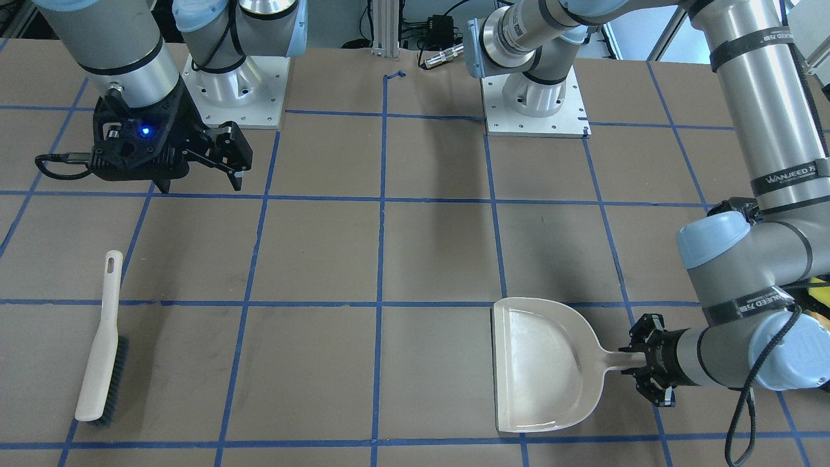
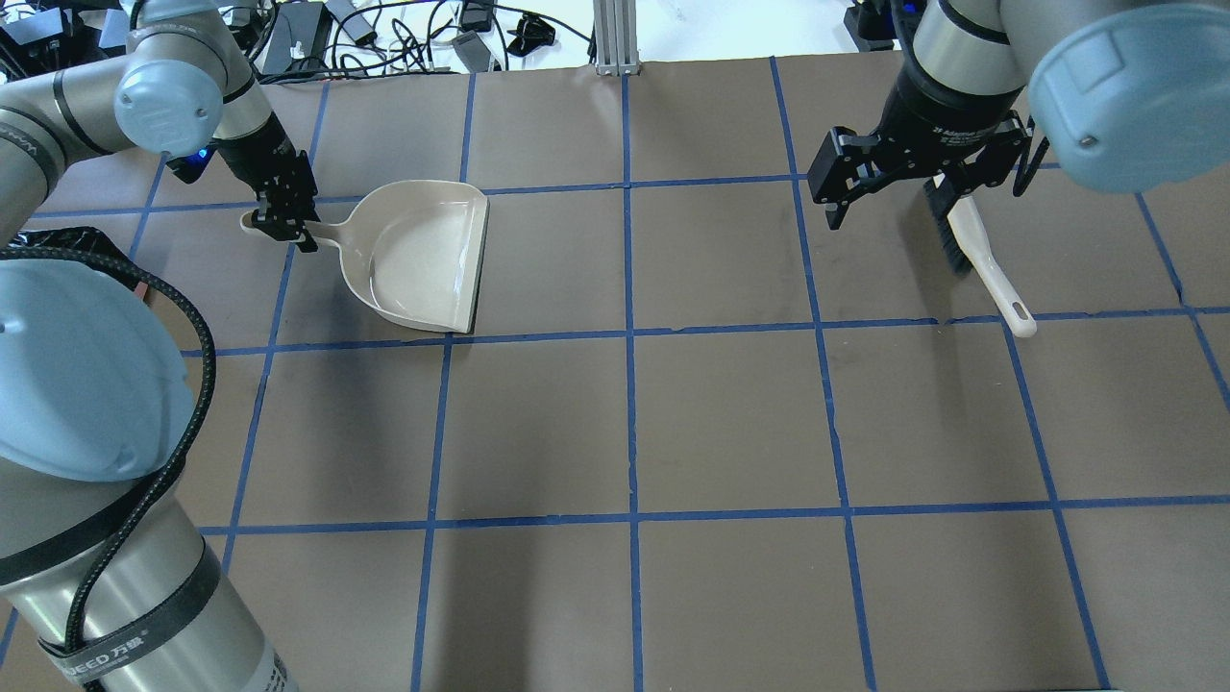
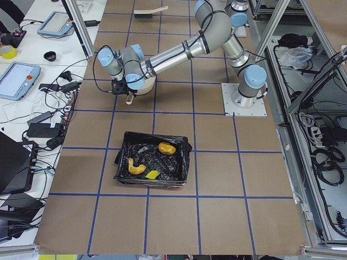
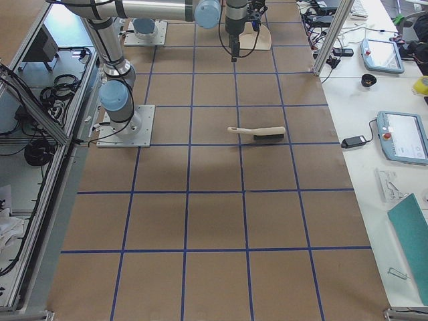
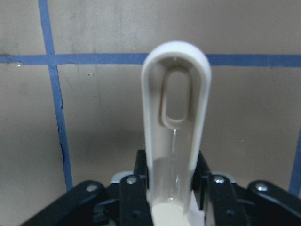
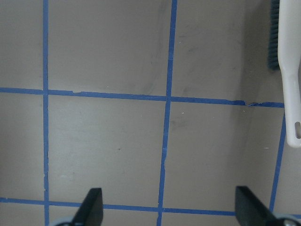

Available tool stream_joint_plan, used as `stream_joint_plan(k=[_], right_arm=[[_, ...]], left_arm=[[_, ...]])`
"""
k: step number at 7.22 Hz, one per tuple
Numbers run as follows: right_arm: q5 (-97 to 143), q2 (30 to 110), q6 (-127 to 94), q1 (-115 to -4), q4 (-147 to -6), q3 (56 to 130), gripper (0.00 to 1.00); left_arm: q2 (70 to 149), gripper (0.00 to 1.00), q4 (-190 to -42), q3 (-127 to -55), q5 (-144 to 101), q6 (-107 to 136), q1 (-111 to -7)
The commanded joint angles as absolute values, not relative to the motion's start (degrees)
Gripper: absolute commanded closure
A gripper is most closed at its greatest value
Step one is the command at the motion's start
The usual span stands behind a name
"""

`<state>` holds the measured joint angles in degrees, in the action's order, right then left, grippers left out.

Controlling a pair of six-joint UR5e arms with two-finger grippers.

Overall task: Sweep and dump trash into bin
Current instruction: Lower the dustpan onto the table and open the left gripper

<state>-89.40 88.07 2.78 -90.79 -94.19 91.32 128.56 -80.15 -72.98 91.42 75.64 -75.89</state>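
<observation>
The bin [image 3: 120, 172], lined with a crinkled black bag, shows mostly in the exterior left view. The trash lies inside it: an amber lump [image 3: 167, 147], a curved tan bread piece [image 3: 135, 168] and a yellow wedge [image 3: 152, 174]. My left gripper [image 1: 650, 370] [image 2: 285, 219] [image 5: 172, 188] is opening around the handle of the beige dustpan [image 1: 538, 363] [image 2: 418, 255], which lies flat on the table and looks empty. My right gripper [image 1: 200, 187] [image 2: 889, 207] [image 6: 170, 209] is open and empty above the table.
A white hand brush with dark bristles [image 1: 100, 344] [image 2: 980, 255] [image 6: 287, 70] [image 4: 257, 134] lies on the table beside my right gripper. Both arm bases [image 1: 237, 91] [image 1: 535, 100] stand at the robot's edge. Blue tape lines grid the brown table.
</observation>
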Motion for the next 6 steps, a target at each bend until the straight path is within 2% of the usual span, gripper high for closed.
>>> stream_joint_plan(k=[1, 2, 3, 6], right_arm=[[-89.56, 88.07, 2.73, -90.79, -94.13, 91.32, 0.00], [-89.56, 88.07, 2.64, -90.79, -94.13, 91.32, 0.00], [-89.39, 88.07, 2.11, -90.79, -94.22, 91.32, 0.00], [-89.04, 88.15, 1.58, -90.79, -94.22, 91.32, 0.00]], left_arm=[[128.58, 0.23, -77.53, -73.04, 95.15, 75.93, -75.85], [128.32, 0.08, -77.43, -72.60, 96.40, 76.37, -75.85], [128.15, 0.00, -75.95, -72.42, 97.81, 76.38, -75.85], [127.62, 0.00, -67.42, -69.89, 98.17, 75.67, -75.41]])
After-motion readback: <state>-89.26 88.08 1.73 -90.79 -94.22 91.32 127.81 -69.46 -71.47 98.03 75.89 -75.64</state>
